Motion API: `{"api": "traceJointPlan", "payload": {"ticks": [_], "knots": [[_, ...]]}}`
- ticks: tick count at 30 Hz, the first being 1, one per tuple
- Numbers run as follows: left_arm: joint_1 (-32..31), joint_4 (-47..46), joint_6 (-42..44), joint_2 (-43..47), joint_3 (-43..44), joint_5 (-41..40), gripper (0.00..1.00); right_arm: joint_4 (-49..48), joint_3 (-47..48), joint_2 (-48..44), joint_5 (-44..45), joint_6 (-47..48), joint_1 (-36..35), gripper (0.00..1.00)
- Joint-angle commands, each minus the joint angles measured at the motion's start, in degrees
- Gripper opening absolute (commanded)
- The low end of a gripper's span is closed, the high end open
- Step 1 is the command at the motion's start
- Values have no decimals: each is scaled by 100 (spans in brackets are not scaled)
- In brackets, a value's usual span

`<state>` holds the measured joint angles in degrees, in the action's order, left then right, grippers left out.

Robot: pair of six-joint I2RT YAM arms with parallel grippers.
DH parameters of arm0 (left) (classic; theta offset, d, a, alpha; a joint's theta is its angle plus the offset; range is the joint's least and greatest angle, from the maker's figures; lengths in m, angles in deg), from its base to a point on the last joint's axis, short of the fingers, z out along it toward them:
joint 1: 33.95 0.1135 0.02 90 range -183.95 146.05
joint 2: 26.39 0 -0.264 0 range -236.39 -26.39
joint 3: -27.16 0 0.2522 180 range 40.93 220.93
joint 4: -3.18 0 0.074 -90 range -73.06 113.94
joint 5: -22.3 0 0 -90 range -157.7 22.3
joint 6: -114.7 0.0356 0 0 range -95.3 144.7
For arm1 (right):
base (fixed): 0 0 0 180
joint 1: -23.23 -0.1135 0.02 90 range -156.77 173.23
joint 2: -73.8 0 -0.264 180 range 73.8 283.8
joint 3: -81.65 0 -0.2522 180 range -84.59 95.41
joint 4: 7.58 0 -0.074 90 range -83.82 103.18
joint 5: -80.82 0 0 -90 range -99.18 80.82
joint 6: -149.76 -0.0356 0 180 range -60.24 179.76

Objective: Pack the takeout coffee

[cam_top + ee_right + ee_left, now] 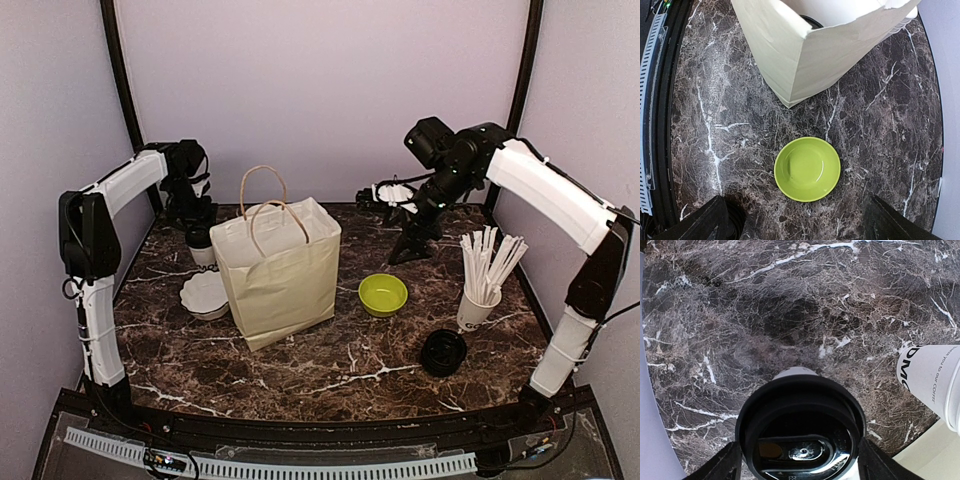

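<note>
A takeout coffee cup (pixel 800 435), white with a black lid, stands at the back left of the marble table (pixel 330 370). My left gripper (pixel 800 460) is open and straddles it, one finger (pixel 720 465) on each side of the lid, tips hidden below the lid. In the top view this gripper (pixel 193 222) hangs over the cup (pixel 200 240). A second white cup (pixel 932 385) with dark lettering stands just to the right, its top out of frame. The paper bag (pixel 278 270) stands open in the middle. My right gripper (pixel 802 225) is open and holds nothing, high above the green bowl (pixel 807 169).
A lime-green bowl (pixel 383 294) sits right of the bag. A white cup full of long sticks (pixel 478 300) and a stack of black lids (pixel 443 352) stand at the right. White ruffled dishes (pixel 205 295) lie left of the bag. A dark rim (pixel 812 21) shows inside the bag.
</note>
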<state>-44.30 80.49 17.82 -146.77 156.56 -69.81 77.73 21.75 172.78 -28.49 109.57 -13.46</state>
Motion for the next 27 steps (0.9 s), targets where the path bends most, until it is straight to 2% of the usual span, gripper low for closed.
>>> {"api": "traceJointPlan", "payload": {"ticks": [1, 7, 20, 27], "knots": [[-207, 302, 99, -118, 141, -373, 82, -66, 199, 7, -182, -76, 30, 95], [-204, 302, 115, -177, 135, -430, 80, -71, 198, 16, -183, -76, 30, 95], [-196, 375, 108, -293, 145, -614, 81, -101, 158, 20, -252, -111, 30, 95], [-182, 368, 99, -139, 209, -399, 65, -45, 582, 121, -471, -141, -2, 94]]}}
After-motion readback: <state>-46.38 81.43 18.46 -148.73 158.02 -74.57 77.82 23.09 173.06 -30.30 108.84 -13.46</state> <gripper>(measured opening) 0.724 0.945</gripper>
